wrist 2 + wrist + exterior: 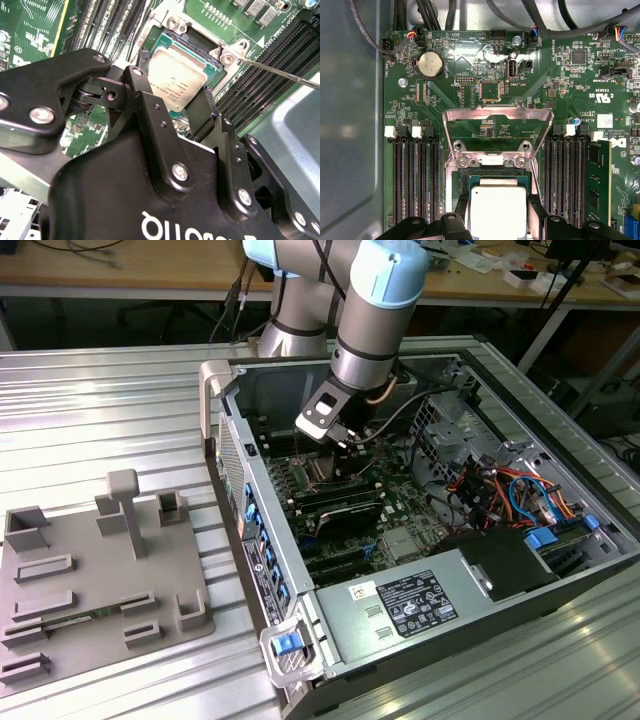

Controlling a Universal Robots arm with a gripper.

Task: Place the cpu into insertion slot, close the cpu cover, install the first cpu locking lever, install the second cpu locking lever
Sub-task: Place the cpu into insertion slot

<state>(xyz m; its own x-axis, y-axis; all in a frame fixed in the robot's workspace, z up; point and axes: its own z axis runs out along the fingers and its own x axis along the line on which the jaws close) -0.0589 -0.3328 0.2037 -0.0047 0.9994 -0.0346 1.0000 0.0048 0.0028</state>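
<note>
In the exterior view the arm [365,320] reaches from the upper middle of the frame down into an open computer case [440,640], which lies on a ribbed metal worktop [120,410]. A grey fixture plate [90,570] lies at the lower left. The wrist stands over the green board, and what is under it is hidden.

In both wrist views the cpu [177,82] [497,212] lies flat, its silver top up, in the slot [198,41] [492,176]. I cannot tell whether it is fully seated or just above the contacts. The jaws are partly open, one at each of two opposite edges of the cpu, and they seem to press on these edges and hold it. The black body of the jaws hides the nearer part of the slot, and the frame edge cuts off the cpu in the first wrist view.

The cover [497,114] stands open, folded back on its hinge beyond the slot. Long black memory slots [415,180] run on both sides. A thin metal rod [280,73] sticks out beside the slot corner; its far end is cut off.
</note>
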